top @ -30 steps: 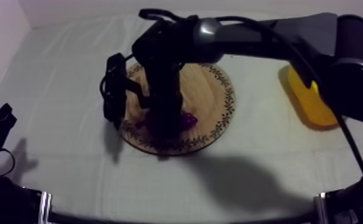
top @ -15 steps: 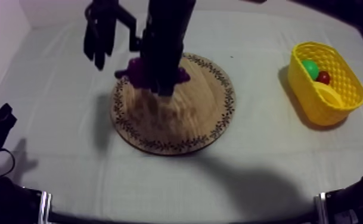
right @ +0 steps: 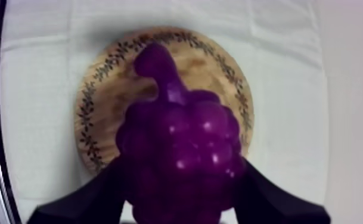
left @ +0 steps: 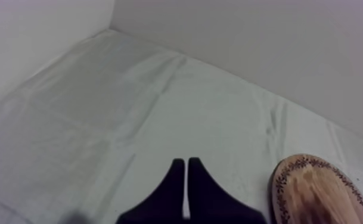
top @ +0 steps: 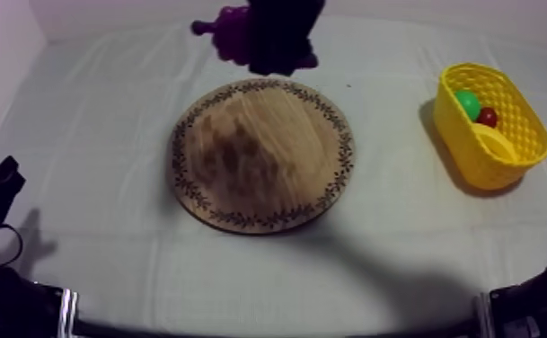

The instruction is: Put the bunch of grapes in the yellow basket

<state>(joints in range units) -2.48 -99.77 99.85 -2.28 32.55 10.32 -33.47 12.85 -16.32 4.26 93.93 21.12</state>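
Above the wooden board [top: 261,155], right claw [right: 180,182] grips the bunch of grapes [right: 180,134].

Purple grapes [right: 180,149], yellow basket [top: 476,167], tan board [top: 259,155] with dark-patterned edge.

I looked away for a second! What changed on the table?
The right gripper lifted the bunch of grapes off the wooden board and holds it up in the air. The board, the yellow basket and the left gripper stayed where they were.
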